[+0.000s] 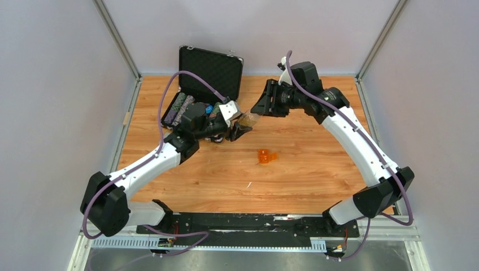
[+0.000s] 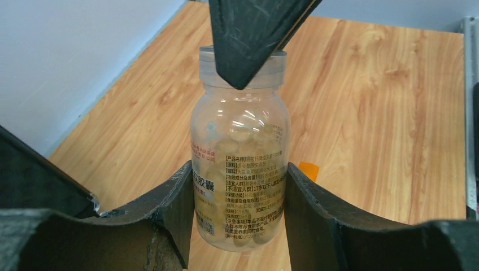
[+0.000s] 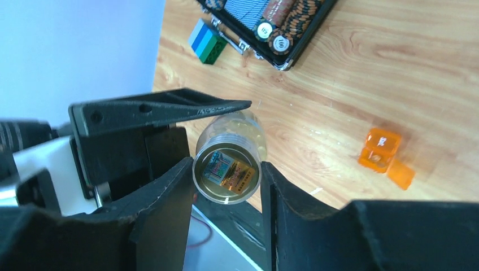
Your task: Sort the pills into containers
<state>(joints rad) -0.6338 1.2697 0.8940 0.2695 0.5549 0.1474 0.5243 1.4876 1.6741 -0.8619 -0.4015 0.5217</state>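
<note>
Nothing sorted yet: clear plastic pill bottle (image 2: 240,141) clamped by left gripper (image 2: 240,195), right gripper (image 3: 227,183) pinching its cap (image 3: 227,172); tiny translucent orange compartment box (image 1: 265,156) sits apart, looks empty.

Wood table (image 1: 316,180), orange containers (image 1: 266,156), black case (image 1: 210,70)
</note>
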